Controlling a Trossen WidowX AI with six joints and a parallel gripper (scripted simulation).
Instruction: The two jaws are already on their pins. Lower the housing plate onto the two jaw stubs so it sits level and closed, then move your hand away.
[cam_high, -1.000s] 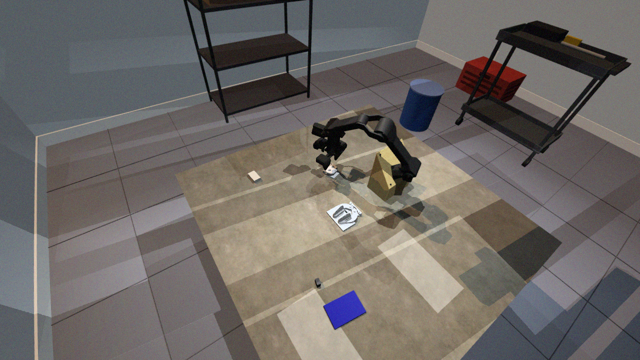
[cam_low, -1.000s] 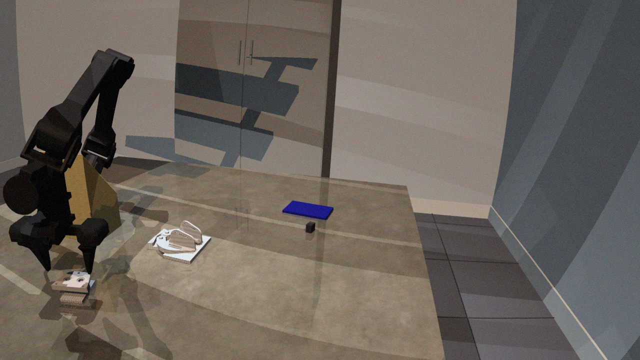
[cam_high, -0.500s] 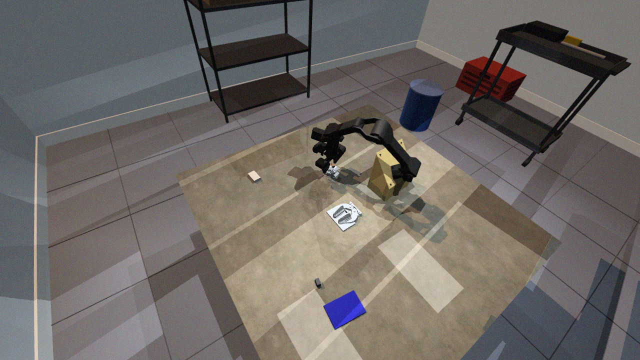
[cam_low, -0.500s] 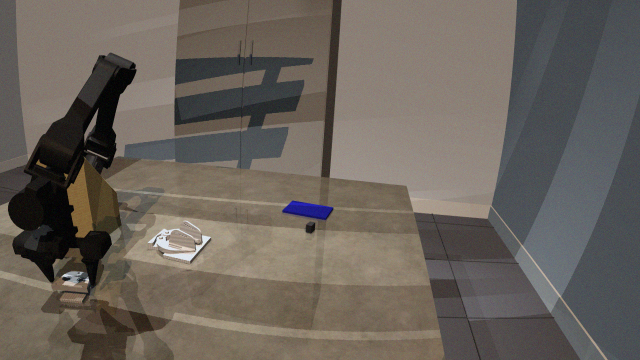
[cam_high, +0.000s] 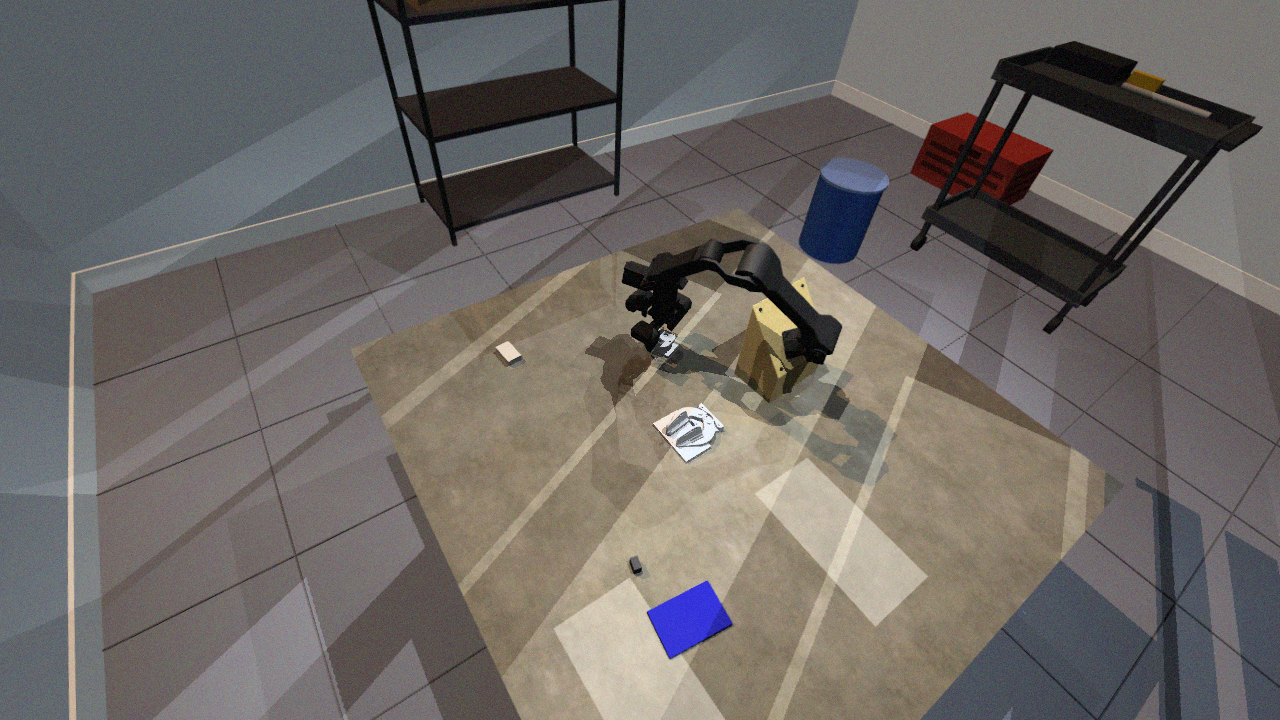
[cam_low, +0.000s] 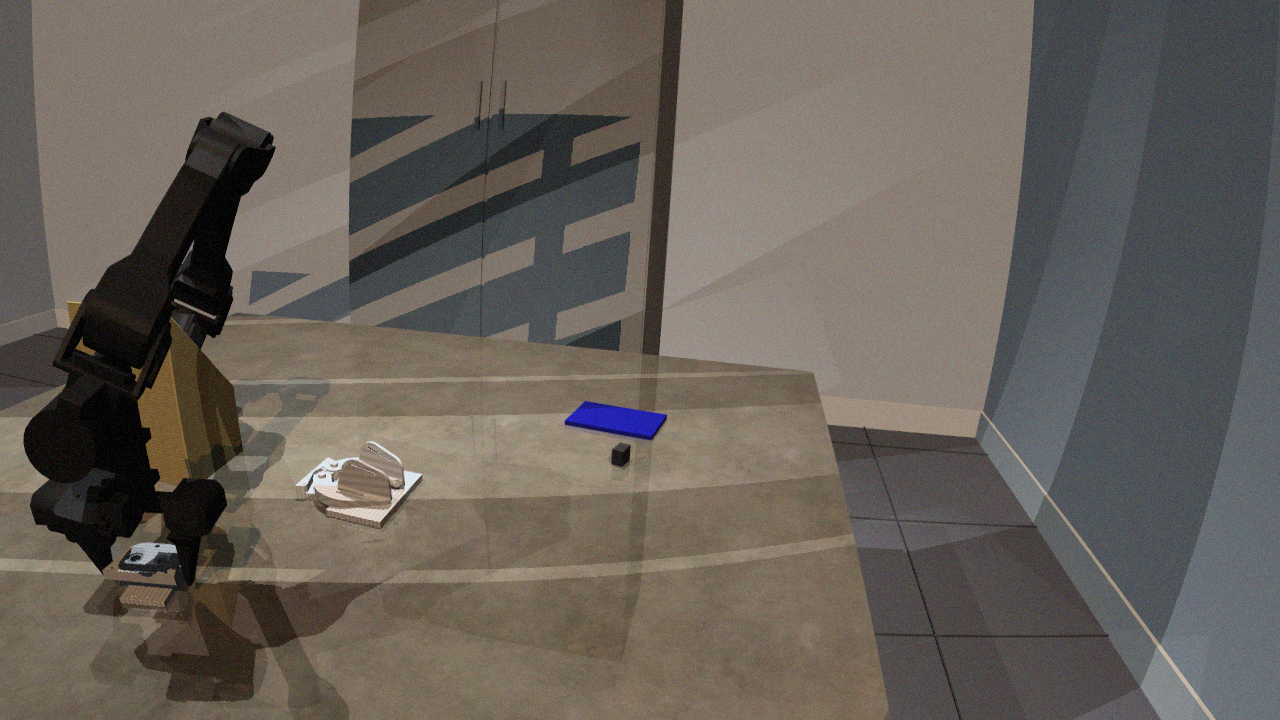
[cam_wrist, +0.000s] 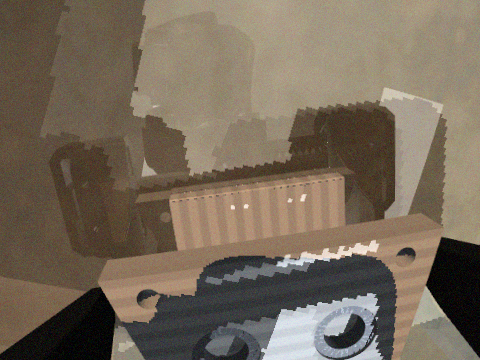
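Observation:
The housing plate (cam_high: 666, 344) (cam_low: 152, 559) (cam_wrist: 410, 285), pale with two ringed holes and smaller corner holes, sits raised above a ribbed block (cam_low: 147, 596) (cam_wrist: 260, 217). My gripper (cam_high: 660, 340) (cam_low: 147, 575) (cam_wrist: 269, 277) is open, its fingers down at the plate's two sides, with no grip on it. The base (cam_high: 687, 454) (cam_low: 358, 516) lies apart, nearer the top camera. The two jaws (cam_high: 687, 428) (cam_low: 365, 481) stand on it side by side. The stubs (cam_low: 332, 464) show at its end and no plate covers them. The base is not visible in the wrist view.
A blue slab (cam_high: 689, 619) (cam_low: 615, 420) and a small black block (cam_high: 636, 565) (cam_low: 620, 454) lie beyond the base. A small pale block (cam_high: 508, 351) lies left of the gripper in the top view. The yellow arm mount (cam_high: 765, 353) (cam_low: 183, 402) stands behind the gripper.

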